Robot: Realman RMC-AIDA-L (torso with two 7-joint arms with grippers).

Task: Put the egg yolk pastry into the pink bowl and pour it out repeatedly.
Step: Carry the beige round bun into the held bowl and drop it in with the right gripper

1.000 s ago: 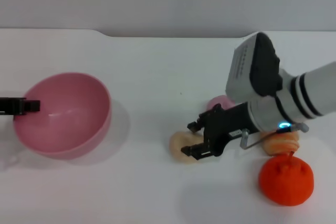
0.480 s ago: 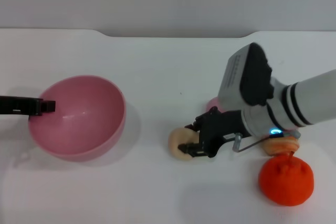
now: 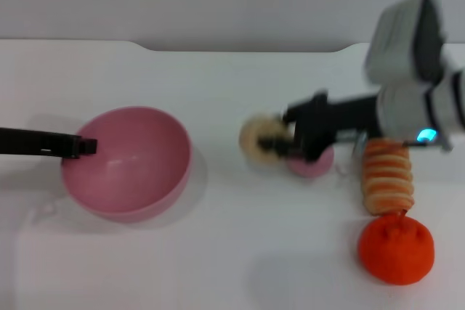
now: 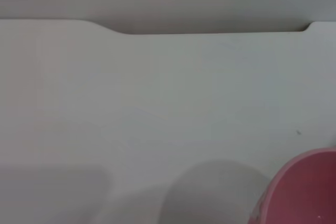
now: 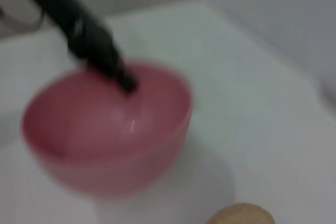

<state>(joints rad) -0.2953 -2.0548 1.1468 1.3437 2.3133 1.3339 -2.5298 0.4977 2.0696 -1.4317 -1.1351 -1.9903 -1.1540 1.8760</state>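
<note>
Head view: left hand point(image 3: 86, 146) reaches in from the desk's left edge as a thin black bar, tip at the left rim of the pink bowl point(image 3: 131, 161); fingers pinch that rim. Bowl is held upright above the white desk point(image 3: 218, 252), left of centre, hollow showing nothing inside. Right of centre, the egg yolk pastry point(image 3: 258, 139) is clamped between the black fingers of the right hand point(image 3: 280, 141), lifted clear of the desk surface, well apart from the bowl. Just beside and partly behind the right hand's fingers lies a small pink dome point(image 3: 312, 163). Further right, an orange-and-cream ridged roll point(image 3: 387, 176) lies on the desk; an orange lumpy ball point(image 3: 396, 250) sits near the front-right corner, just below the roll.

Left wrist view: bare desk, with a slice of the bowl's rim point(image 4: 310, 190).

Right wrist view: bowl point(image 5: 110, 129) ahead with the left hand's black tip point(image 5: 113, 69) on its rim; pastry top point(image 5: 241, 214) at the frame edge.
</note>
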